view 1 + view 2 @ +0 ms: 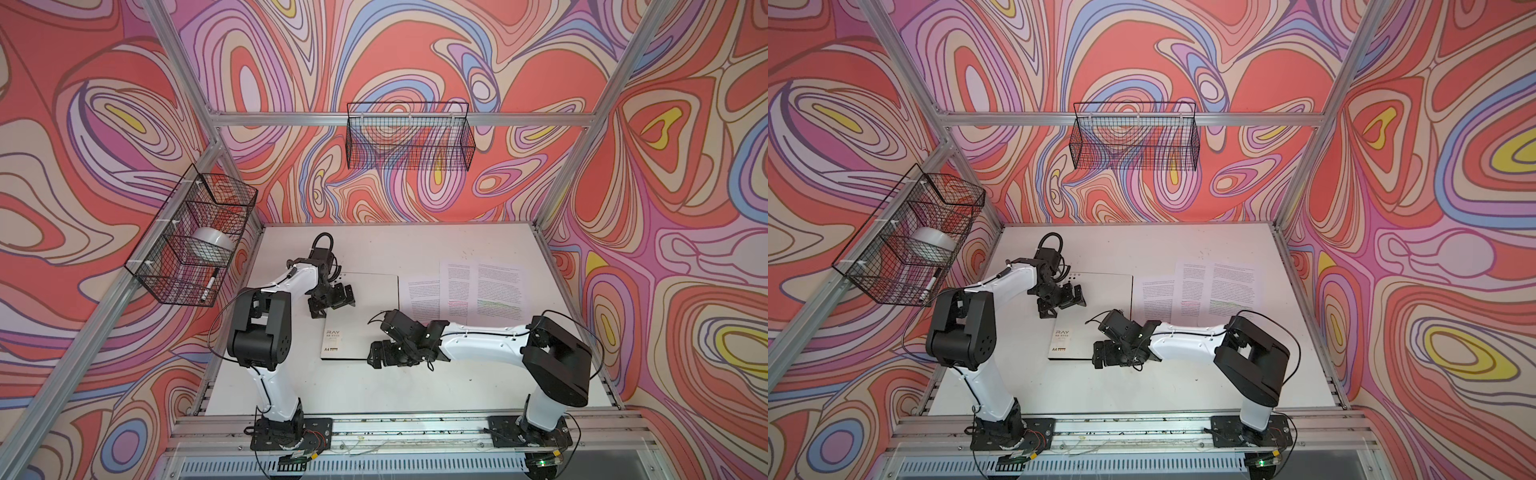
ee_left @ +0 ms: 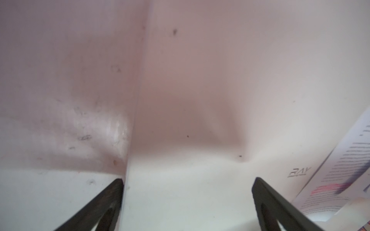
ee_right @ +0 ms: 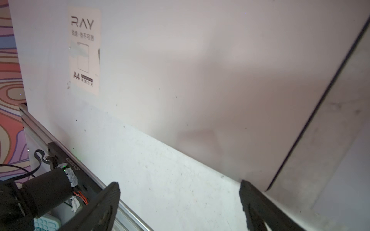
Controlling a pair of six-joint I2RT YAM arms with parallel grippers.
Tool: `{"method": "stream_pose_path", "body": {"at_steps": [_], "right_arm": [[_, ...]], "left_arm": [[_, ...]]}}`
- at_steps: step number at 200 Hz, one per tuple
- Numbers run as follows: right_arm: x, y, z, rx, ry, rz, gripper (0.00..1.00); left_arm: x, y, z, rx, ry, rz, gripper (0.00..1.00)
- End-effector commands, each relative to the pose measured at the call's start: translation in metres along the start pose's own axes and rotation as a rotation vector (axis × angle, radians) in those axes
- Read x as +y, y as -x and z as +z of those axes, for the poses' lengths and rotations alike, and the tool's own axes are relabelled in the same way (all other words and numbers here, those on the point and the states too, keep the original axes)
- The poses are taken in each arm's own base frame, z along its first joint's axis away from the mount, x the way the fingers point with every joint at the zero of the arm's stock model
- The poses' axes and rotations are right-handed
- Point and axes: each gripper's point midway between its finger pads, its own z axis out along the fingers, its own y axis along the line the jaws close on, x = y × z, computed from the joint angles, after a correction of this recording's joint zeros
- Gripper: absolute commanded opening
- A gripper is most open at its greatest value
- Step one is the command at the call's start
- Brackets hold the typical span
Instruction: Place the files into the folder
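The folder (image 1: pixel 368 309) (image 1: pixel 1100 309) lies closed on the white table, silver-white side up, its RAY label (image 3: pixel 84 50) near the front left corner. The files (image 1: pixel 478 291) (image 1: pixel 1214 291), overlapping white sheets of printed text with pink highlights, lie flat just right of it. My left gripper (image 1: pixel 332 302) (image 2: pixel 188 180) is open low over the folder's (image 2: pixel 200 90) far left edge, one fingertip (image 2: pixel 118 184) at that edge. Also open, my right gripper (image 1: pixel 380 351) (image 3: pixel 179 185) hovers at the folder's (image 3: pixel 180 60) front right corner, with bare table between its fingers.
A wire basket (image 1: pixel 191 237) with a tape roll and a marker hangs on the left wall. Another wire basket (image 1: pixel 409 137) hangs on the back rail. An aluminium rail (image 1: pixel 395 428) with both arm bases runs along the table's (image 1: pixel 374 386) front edge.
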Motion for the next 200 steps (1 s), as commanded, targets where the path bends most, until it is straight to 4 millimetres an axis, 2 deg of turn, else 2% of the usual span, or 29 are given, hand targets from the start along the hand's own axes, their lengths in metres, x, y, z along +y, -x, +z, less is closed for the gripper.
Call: {"method": "stream_pose_path", "body": {"at_steps": [1,37,73,96,115,145,179,200], "right_arm": [[-0.008,0.024,-0.007,-0.064,-0.037,-0.005,0.99],[-0.014,0.047,-0.035,-0.114,-0.018,-0.008,0.98],[-0.030,0.078,-0.066,-0.179,0.059,0.037,0.99],[-0.044,0.098,-0.080,-0.209,0.115,0.080,0.99],[-0.053,0.107,-0.083,-0.202,0.129,0.088,0.98],[-0.069,0.117,-0.088,-0.209,0.132,0.121,0.99],[-0.076,0.121,-0.093,-0.225,0.155,0.138,0.99],[-0.076,0.123,-0.093,-0.232,0.171,0.143,0.99]], "left_arm": [[-0.003,0.008,-0.016,-0.045,0.054,0.091,1.00],[0.011,0.009,-0.049,-0.105,0.172,0.337,1.00],[0.010,0.007,-0.081,-0.207,0.366,0.737,1.00],[0.002,-0.015,-0.075,-0.207,0.408,1.020,1.00],[0.000,-0.035,-0.067,-0.193,0.417,1.169,1.00],[0.000,-0.076,-0.056,-0.123,0.362,1.334,1.00],[0.002,-0.118,-0.039,-0.103,0.345,1.498,1.00],[0.005,-0.128,-0.028,-0.134,0.389,1.546,1.00]]}}
